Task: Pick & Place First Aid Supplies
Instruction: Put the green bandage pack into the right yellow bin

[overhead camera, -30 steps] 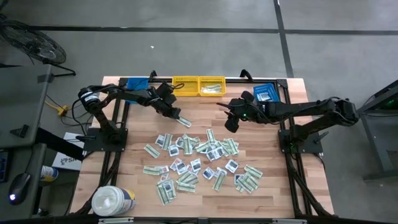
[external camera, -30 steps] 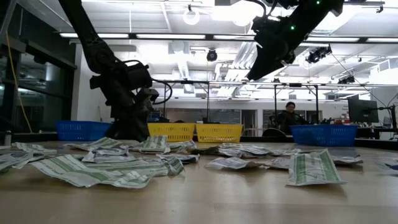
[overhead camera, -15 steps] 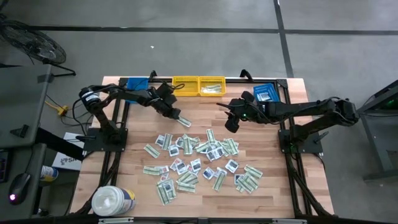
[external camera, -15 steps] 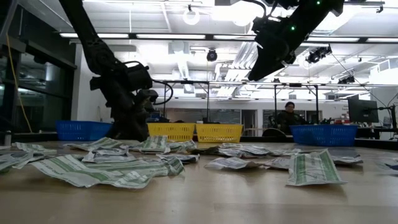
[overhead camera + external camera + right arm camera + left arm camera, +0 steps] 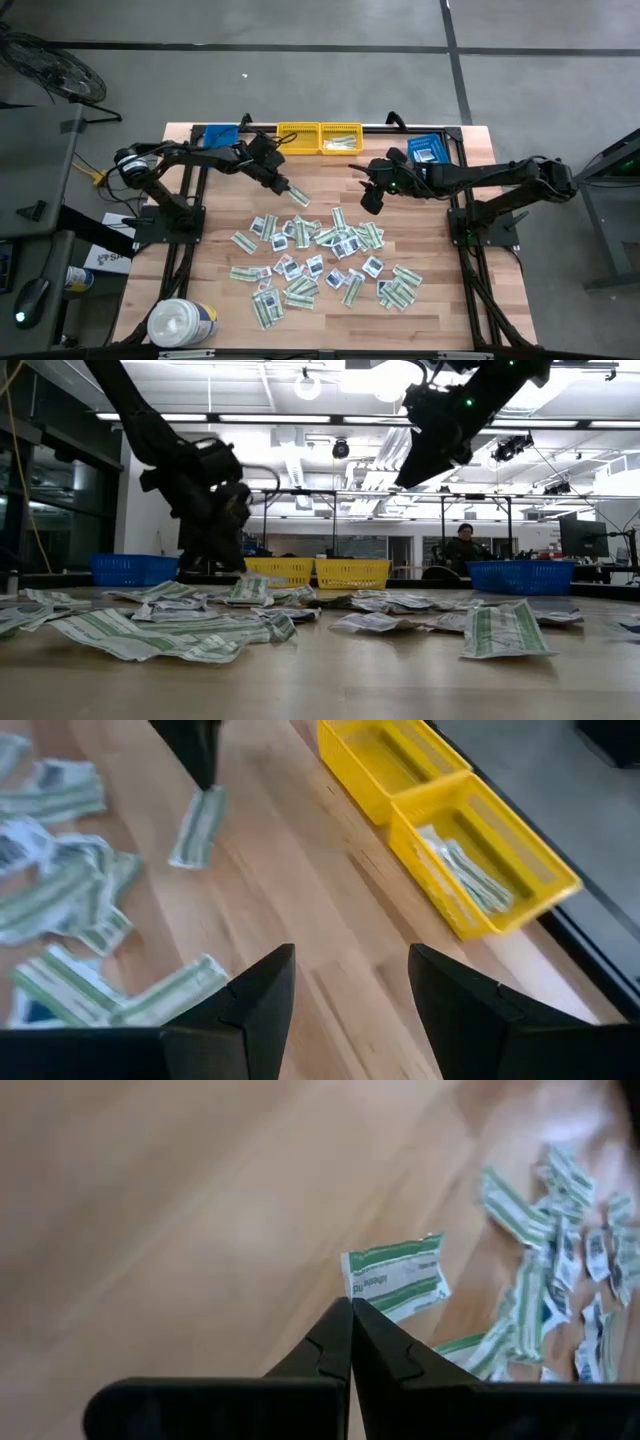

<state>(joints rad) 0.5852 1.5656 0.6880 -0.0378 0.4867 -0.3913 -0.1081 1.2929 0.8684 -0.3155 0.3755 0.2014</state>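
Green-striped white packet (image 5: 396, 1278) (creased) in left pincer (image 5: 350, 1302).

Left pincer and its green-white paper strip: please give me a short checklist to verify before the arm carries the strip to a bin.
1. Left pincer shut on the green-white paper strip: ok.
2. Only one strip pinched: ok; in the left wrist view a single strip hangs from the tips.
3. Strip off the wooden table: ok, it hangs from the pincer in the right wrist view.
4. Firmness of the hold: cannot tell; only the strip's edge is pinched.
5. Right pincer open, empty, apart from the left arm: ok.
6. Yellow plastic bins unobstructed: ok.
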